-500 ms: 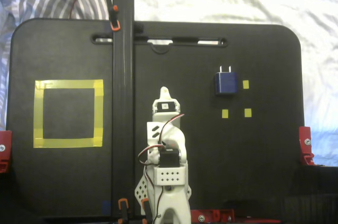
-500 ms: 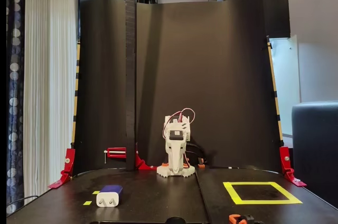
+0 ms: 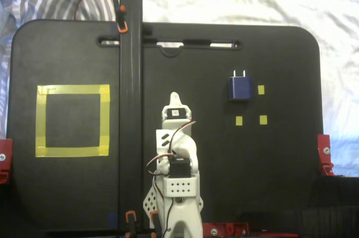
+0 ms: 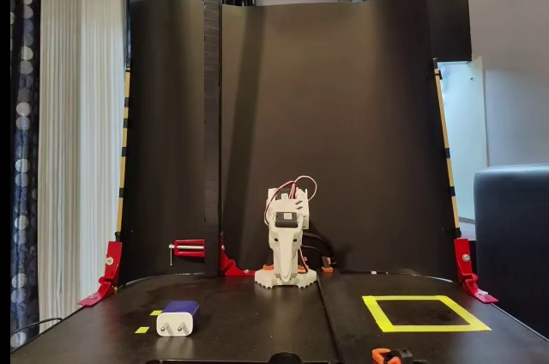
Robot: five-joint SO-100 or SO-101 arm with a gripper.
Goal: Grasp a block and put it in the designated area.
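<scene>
Your arm (image 3: pixel 175 159) sits folded at its base, gripper (image 3: pixel 174 99) empty, with the jaws fully shut; the block (image 3: pixel 239 88) lies untouched among small tape marks (image 3: pixel 261 89), well apart from the area (image 3: pixel 72 120) across the board.

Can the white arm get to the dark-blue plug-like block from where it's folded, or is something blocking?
Probably yes. The dark-blue boxy block lies alone on black board, only small yellow tape squares beside it; the gripper is folded, its jaws shut.

Matt black table (image 3: pixel 269 182), glossy yellow-tape designated area (image 3: pixel 72 120), smooth dark-blue plastic block (image 3: pixel 239 88) with silvery metal prongs.
</scene>
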